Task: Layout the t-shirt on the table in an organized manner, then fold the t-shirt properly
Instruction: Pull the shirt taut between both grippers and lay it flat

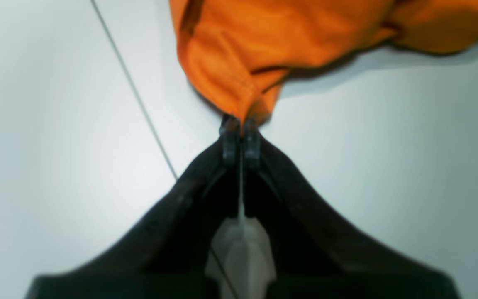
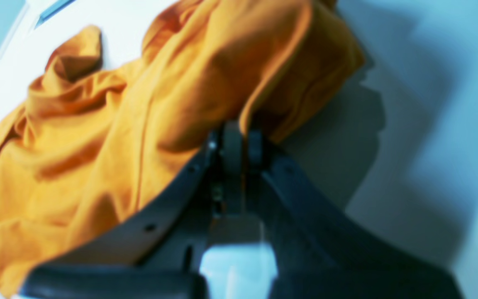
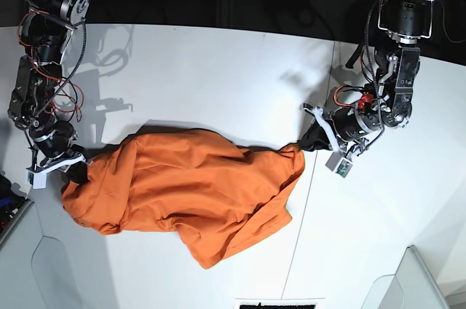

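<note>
Base view is showing the t-shirt (image 3: 189,189) lying bunched across the desk (image 3: 218,68), stretched between both arms. The left hand (image 3: 302,144) is pinching one edge; the right hand (image 3: 81,170) is clamping the opposite edge. Laying out is underway, I'd say; next they'd need pulling apart to flatten it.

Base overhead; wrists close, sharing t-shirt (image 3: 189,192).

A black-and-white patterned marker (image 3: 280,303) lies at the near edge of the scene, flanked by pale grey angled panels at the lower left (image 3: 14,251) and lower right (image 3: 411,283) corners.
</note>
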Robot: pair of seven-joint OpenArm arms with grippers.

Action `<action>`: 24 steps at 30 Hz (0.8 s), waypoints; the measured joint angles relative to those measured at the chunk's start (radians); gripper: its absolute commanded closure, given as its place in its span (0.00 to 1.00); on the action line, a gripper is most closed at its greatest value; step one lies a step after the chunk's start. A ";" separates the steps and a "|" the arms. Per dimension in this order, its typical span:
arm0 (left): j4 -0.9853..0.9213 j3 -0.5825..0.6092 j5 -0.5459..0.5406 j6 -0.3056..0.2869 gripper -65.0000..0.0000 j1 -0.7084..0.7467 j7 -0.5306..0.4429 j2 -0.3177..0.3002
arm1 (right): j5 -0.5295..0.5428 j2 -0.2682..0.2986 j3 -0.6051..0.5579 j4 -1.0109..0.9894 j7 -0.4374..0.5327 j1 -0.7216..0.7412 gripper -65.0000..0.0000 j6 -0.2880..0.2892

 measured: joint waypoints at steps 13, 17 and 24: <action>0.267 -0.282 -0.270 -0.037 1.00 0.016 0.241 -0.184 | 0.248 0.104 0.141 0.497 -0.233 -0.263 1.00 0.019; 0.301 -0.288 -0.363 -0.038 1.00 0.014 0.347 -0.240 | 0.322 0.146 0.171 0.497 -0.276 -0.307 1.00 0.019; 0.308 -0.287 -0.411 -0.039 1.00 0.041 0.409 -0.227 | 0.389 0.141 0.189 0.498 -0.331 -0.343 1.00 0.018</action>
